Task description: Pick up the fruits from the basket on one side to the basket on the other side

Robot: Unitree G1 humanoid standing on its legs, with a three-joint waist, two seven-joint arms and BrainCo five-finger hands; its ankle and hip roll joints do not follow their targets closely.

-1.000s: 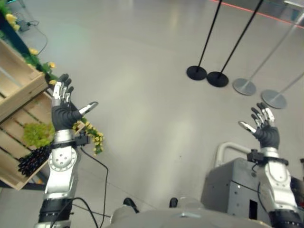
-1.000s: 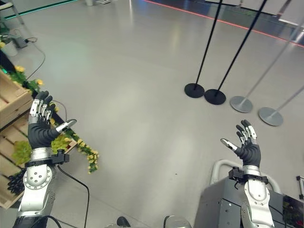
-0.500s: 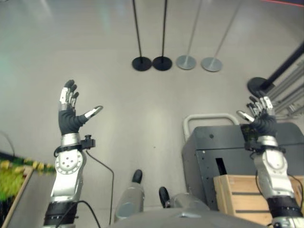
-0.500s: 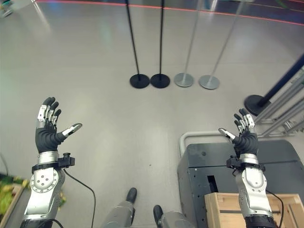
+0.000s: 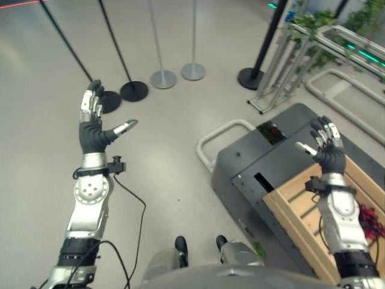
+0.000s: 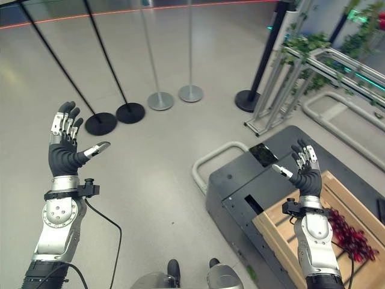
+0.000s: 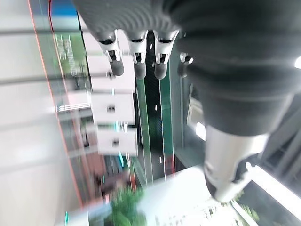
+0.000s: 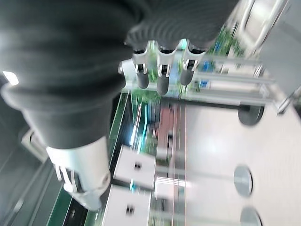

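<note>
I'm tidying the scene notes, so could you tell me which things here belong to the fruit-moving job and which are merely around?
Job:
wooden crate
dark red grapes
left hand, open, raised
right hand, open, raised

Around:
grey cart
stanchion bases
metal railing

Pale slatted wooden crate basket (image 6: 337,198) holds a dark red bunch of grapes (image 6: 349,232); matte dark grey metal cart (image 6: 252,180) has a light grey tubular handle (image 6: 207,158); black round stanchion bases (image 6: 115,118) beside silver ones (image 6: 174,96); pale grey glossy floor (image 6: 150,162).
</note>
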